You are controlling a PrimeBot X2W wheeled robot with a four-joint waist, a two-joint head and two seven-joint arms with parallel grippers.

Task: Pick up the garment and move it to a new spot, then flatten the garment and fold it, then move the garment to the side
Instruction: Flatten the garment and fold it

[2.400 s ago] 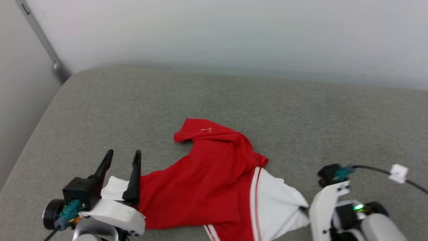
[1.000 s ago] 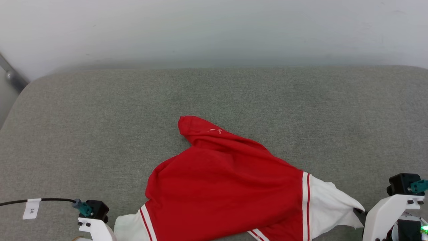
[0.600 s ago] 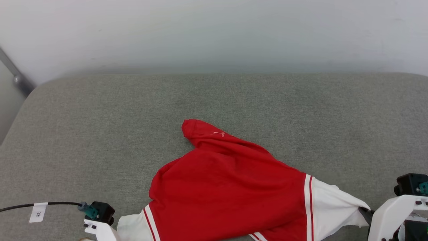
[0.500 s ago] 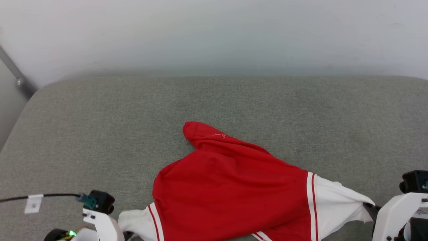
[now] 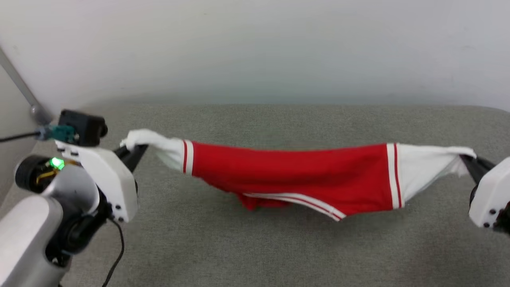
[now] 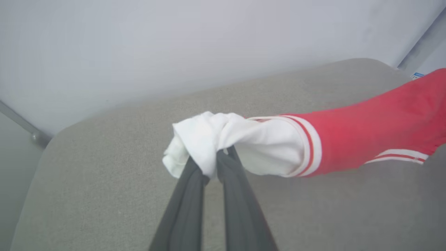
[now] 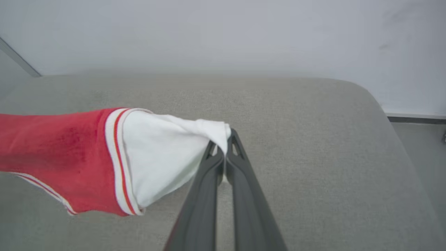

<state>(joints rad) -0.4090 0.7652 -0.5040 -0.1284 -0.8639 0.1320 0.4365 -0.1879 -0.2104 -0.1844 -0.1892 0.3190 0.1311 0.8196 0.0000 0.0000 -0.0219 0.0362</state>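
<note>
The garment (image 5: 291, 173), a red jersey with white sleeves and red-and-white trim, hangs stretched between my two grippers above the grey cushion (image 5: 255, 247). Its red body sags in the middle and nearly touches the surface. My left gripper (image 5: 131, 149) is shut on the bunched white left sleeve (image 6: 209, 139); in the left wrist view my left gripper (image 6: 210, 164) pinches that cloth at its tips. My right gripper (image 5: 468, 159) is shut on the white right sleeve (image 7: 163, 150), its closed tips, my right gripper (image 7: 224, 146), biting the sleeve's edge. Any lettering is hidden.
A pale wall (image 5: 255, 48) rises behind the cushion. A grey metal bar (image 5: 24, 91) slants down at the far left. My left arm's black cable (image 5: 115, 255) hangs near the cushion's front left. The cushion's rounded right edge (image 7: 393, 139) drops to the floor.
The garment lay spread on the cushion; both arms have since risen and moved apart, lifting it taut by its sleeves. My left gripper closed on the left sleeve. The camera has also shifted.
</note>
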